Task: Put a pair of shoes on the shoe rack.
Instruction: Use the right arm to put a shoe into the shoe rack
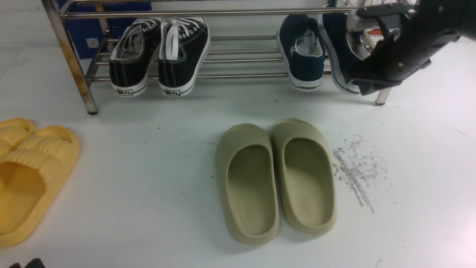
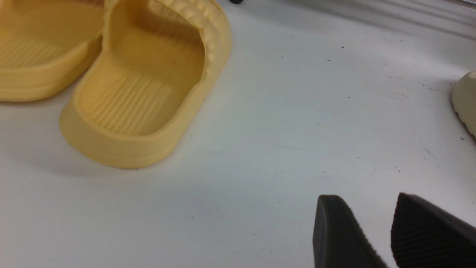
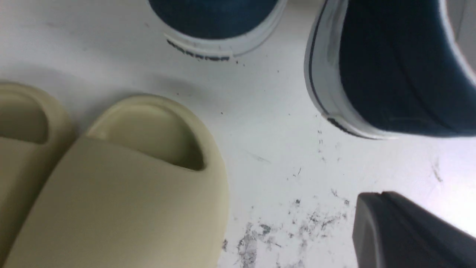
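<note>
Progress looks nearly complete: both navy slip-on sneakers already sit on the steel-tube shoe rack (image 1: pixel 238 76), at its end nearest the right gripper (image 3: pixel 409 230). The first navy sneaker (image 1: pixel 303 56) lies toe-in across the lower bars, its heel overhanging the front bar, just beyond that gripper toward the rack's middle. The second navy sneaker (image 1: pixel 344 52) leans on its side right next to it, partly hidden behind the right arm, sole edge turned outward; whether it rests fully on the bars cannot be told. The right gripper is clenched with nothing between its fingers, and hangs just in front of this tilted sneaker, apart from it in the wrist view. What seems left is at most straightening that second sneaker and drawing the arm away.

Both sneakers show dark blue canvas, white rubber soles with a thin dark stripe, printed heel tabs and pale grey lining, with no laces.

The left gripper (image 2: pixel 390 230) is released, its ribbed fingers spread above bare floor, far from the rack, with yellow slides (image 2: pixel 141 93) near it.
</note>
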`<state>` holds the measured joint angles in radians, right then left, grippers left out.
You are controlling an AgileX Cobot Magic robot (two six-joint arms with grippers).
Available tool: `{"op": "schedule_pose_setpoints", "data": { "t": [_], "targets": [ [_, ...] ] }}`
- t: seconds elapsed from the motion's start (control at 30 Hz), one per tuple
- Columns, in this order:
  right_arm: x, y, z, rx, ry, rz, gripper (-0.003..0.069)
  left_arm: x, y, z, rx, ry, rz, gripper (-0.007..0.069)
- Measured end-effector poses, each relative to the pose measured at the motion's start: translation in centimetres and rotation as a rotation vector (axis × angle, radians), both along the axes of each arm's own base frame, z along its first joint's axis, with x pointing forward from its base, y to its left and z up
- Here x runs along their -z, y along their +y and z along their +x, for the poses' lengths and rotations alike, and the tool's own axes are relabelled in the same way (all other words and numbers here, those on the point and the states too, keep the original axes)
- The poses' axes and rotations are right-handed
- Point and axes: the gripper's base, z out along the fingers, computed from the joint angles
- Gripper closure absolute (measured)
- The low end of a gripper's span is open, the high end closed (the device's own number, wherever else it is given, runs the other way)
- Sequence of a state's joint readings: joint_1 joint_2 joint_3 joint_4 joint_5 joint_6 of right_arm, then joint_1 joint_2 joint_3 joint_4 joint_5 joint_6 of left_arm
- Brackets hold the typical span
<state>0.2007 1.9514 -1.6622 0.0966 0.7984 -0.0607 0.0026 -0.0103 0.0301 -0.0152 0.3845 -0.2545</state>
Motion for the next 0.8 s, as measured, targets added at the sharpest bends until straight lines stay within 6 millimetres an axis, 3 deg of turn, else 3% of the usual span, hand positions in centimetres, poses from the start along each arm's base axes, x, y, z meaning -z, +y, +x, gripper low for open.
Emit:
{"op": "schedule_pose_setpoints", "data": {
  "t": [0.17, 0.8],
  "targets": [
    [2.0, 0.0, 1.4, 0.012, -0.09, -0.017, 0.0655, 0.0, 0.0, 0.0, 0.0, 0.0, 0.0, 0.0386],
    [1.4, 1.8, 3.1, 0.004, -0.153, 0.018, 0.0651, 0.0, 0.0, 0.0, 0.0, 0.0, 0.0, 0.0386]
  ]
}}
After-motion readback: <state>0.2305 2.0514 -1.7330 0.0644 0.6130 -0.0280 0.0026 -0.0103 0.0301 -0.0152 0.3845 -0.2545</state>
